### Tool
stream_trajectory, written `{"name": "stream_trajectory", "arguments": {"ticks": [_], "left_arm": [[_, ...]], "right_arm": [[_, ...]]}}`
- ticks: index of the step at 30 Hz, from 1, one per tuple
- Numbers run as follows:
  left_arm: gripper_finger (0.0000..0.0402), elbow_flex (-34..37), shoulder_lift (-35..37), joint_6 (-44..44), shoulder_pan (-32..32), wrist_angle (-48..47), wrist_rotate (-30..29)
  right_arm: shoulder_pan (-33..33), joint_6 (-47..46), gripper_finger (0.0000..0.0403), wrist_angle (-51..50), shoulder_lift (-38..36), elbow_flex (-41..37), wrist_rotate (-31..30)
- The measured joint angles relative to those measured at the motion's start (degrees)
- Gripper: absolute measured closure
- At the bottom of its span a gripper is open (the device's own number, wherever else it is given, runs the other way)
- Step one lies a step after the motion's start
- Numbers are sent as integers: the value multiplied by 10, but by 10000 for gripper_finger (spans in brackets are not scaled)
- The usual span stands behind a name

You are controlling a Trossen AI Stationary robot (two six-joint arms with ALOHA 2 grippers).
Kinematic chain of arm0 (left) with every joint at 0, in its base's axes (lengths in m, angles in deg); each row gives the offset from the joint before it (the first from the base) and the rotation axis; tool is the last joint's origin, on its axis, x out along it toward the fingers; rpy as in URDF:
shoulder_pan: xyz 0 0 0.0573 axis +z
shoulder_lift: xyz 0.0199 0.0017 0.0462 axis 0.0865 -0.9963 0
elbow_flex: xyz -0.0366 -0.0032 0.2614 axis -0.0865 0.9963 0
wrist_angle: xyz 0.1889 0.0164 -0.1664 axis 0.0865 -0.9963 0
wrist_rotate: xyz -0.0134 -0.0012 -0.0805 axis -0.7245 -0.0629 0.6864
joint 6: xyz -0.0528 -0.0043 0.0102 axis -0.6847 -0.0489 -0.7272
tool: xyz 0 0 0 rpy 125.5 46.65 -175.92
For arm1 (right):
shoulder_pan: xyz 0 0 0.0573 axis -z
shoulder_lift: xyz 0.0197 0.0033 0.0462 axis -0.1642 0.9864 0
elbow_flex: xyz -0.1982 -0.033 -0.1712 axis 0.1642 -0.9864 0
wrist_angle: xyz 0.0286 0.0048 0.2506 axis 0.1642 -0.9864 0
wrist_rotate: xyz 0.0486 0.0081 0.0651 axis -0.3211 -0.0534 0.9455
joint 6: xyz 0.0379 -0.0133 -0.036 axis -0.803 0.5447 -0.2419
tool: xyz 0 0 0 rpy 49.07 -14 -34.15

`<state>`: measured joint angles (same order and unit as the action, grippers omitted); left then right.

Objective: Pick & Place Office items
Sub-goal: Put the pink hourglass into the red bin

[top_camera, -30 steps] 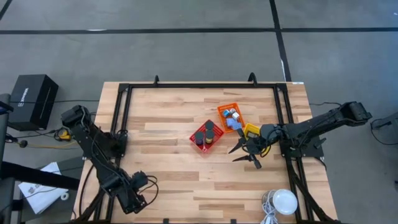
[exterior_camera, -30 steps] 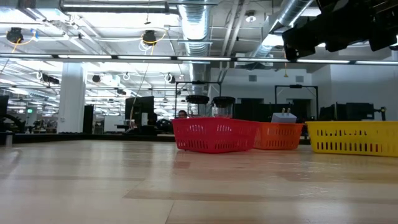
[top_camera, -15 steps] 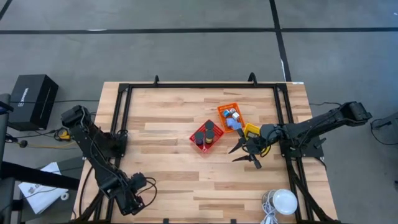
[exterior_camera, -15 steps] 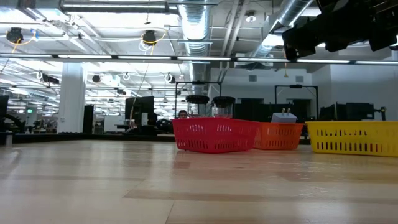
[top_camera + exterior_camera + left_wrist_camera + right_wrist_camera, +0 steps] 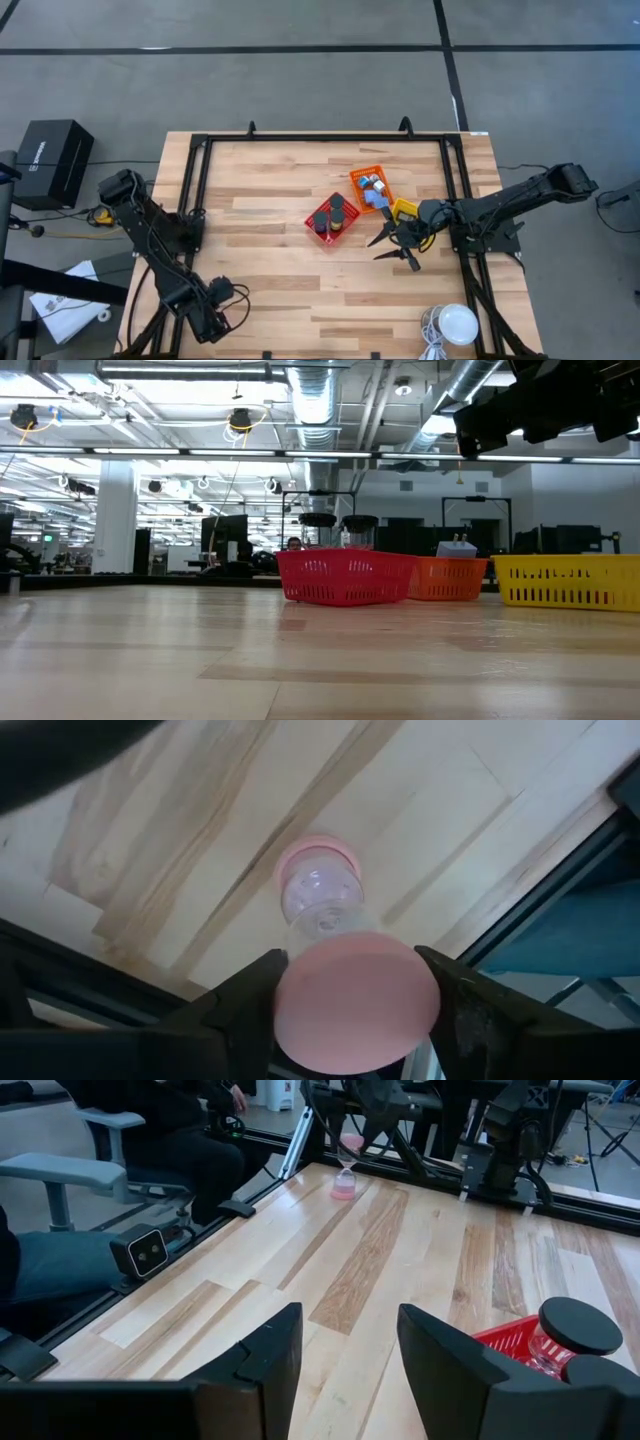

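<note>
Left arm has shifted slightly at the table's near-left corner; baskets and right arm are unchanged.
Its left gripper [image 5: 355, 1010] fingers flank the pink-ended hourglass [image 5: 325, 910] standing on the table [image 5: 270, 200]; whether they clamp it I cannot tell. Right gripper [image 5: 395, 247] hangs apart, empty, beside the yellow basket [image 5: 404, 210], near the red basket [image 5: 331, 219] and orange basket [image 5: 372, 188].

The only lettering in sight is a pale printed word on the side of the black box [image 5: 50, 160] that stands on the floor beyond the counter's left edge, and it is too small to read. Nothing on the baskets or items carries legible text.
</note>
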<state>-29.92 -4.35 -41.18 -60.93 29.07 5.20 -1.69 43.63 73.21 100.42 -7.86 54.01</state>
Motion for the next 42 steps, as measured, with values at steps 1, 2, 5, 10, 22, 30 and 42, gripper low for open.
{"name": "stream_trajectory", "arguments": {"ticks": [1, 2, 5, 10, 22, 30, 42], "left_arm": [[193, 0, 0, 0, 0, 1, 1], [197, 0, 0, 0, 0, 1, 2], [203, 0, 1, 0, 0, 4, 2], [197, 0, 1, 8, 12, 8, 1], [196, -46, 0, 225, 138, 10, -12], [209, -68, 0, 398, 243, 11, -21], [208, -68, 0, 689, 356, 115, -68]], "right_arm": [[0, 0, 246, 0, 0, 0, 0], [0, 0, 246, 0, 0, 0, 0], [0, 0, 245, 2, 0, 0, 0], [0, 1, 241, 2, 0, 0, 0], [0, 6, 246, 2, 0, 0, 0], [0, 6, 241, 2, 0, 0, 0], [0, 6, 245, 2, 0, 0, 0]]}}
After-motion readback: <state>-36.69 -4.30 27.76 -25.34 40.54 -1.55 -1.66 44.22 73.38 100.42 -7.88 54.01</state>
